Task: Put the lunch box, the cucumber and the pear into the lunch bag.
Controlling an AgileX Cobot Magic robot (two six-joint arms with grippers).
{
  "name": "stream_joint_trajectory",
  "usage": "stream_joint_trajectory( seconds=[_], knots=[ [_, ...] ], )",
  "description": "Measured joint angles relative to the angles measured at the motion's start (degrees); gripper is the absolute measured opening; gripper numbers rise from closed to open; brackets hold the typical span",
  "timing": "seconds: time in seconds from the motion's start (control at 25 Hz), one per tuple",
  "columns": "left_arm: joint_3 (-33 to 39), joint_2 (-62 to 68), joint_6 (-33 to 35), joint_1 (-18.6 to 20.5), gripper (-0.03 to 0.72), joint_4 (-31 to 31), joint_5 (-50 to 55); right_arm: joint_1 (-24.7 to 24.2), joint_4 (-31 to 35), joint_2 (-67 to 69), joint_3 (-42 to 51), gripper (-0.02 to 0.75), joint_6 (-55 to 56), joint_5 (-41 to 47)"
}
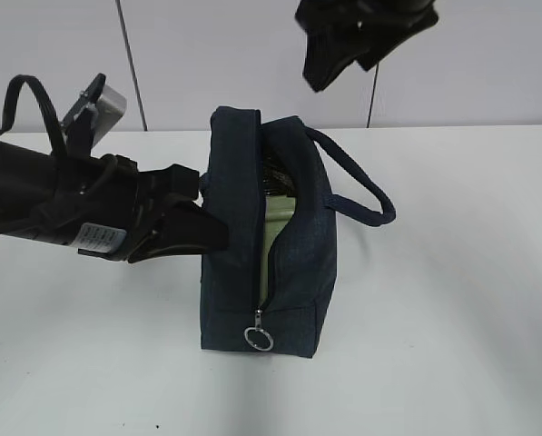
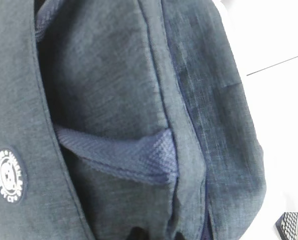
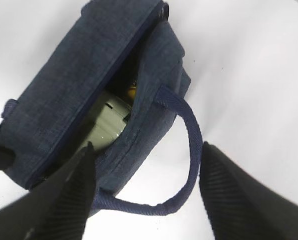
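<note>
One lunch bag (image 1: pixel 293 263), one lunch box (image 3: pixel 106 125) inside, on one table (image 1: pixel 452 318).

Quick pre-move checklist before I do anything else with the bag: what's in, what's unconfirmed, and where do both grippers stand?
1. Lunch box inside the lunch bag: ok, its pale green lid shows through the open zipper gap.
2. Pear in the bag: cannot tell; only a small yellow spot shows deep in the opening.
3. Cucumber in the bag: cannot tell; it is not seen in any view.
4. Bag upright on the table: ok.
5. Right gripper clear of the bag: ok, raised above it with fingers spread and nothing between them.
6. Left gripper free of the fabric: cannot tell; it sits against the bag's left side, fingertips hidden.
</note>
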Motion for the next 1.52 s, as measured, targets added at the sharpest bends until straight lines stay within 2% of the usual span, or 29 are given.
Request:
stream_joint_trajectory(
  seconds=[0.24,0.4,0.6,0.72,1.0,1.12,1.28,1.52],
  knots=[
    [0.0,0.0,0.0,0.0,0.078,0.0,0.02,0.0,0.12,-10.53,4.4,0.512,0.1,0.21],
    [0.0,0.0,0.0,0.0,0.053,0.0,0.07,0.0,1.8,-18.37,13.16,0.511,0.19,0.46],
    [0.0,0.0,0.0,0.0,-0.011,0.0,0.01,0.0,8.28,-29.04,26.62,0.511,-1.51,0.32],
    [0.0,0.0,0.0,0.0,-0.013,0.0,-0.03,0.0,11.41,-35.23,34.66,0.511,-2.9,-3.17],
    [0.0,0.0,0.0,0.0,-0.014,-0.11,-0.03,0.0,13.8,-42.12,51.78,0.511,-4.48,-15.72],
    [0.0,0.0,0.0,0.0,-0.013,-0.92,-0.03,0.0,18.54,-42.28,59.59,0.511,-6.57,-22.74],
    [0.0,0.0,0.0,0.0,-0.013,-1.09,-0.14,0.0,28.92,-41.91,67.9,0.483,-13.44,-29.42],
    [0.0,0.0,0.0,0.0,-0.013,-1.22,-0.14,0.0,43.04,-38.0,71.14,0.395,-24.06,-34.39]
  ],
)
